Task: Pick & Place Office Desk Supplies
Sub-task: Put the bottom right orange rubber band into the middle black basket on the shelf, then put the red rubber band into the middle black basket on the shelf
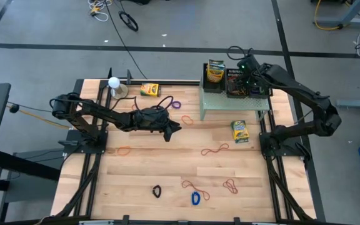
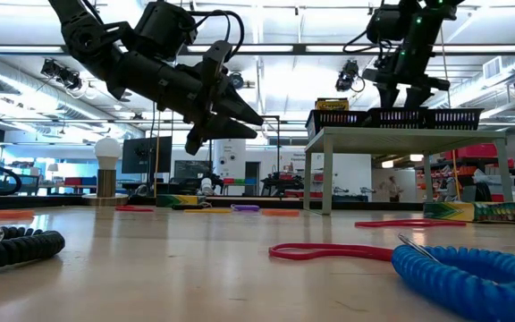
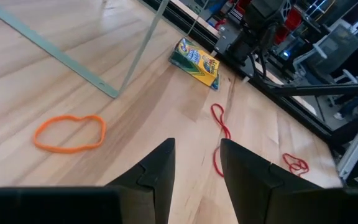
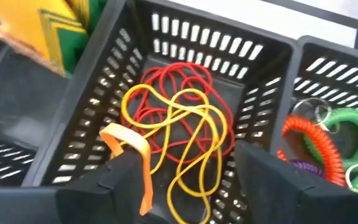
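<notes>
Above the wooden worktop [image 1: 136, 181], the left gripper [image 3: 196, 163] hung empty, fingers a little apart, near a thin orange rubber-band loop [image 3: 70, 133]. It looked light and floppy; pinching one strand seemed best. The right gripper [image 4: 188, 171], fingers wide, hovered over a black mesh tray [image 4: 135, 56].

3 trays [image 1: 237, 83] sit on the shelf [image 1: 230, 100]; a crayon box [image 1: 240, 130] lies before it, rubber bands [image 1: 215, 149] scattered nearby.

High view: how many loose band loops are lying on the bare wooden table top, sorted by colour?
Red thin rubber-band loops: 4
Orange thin rubber-band loops: 2
Purple coiled loop: 1
Black coiled loop: 1
Blue coiled loop: 1
Yellow thin rubber-band loop: 1
Total: 10
</notes>
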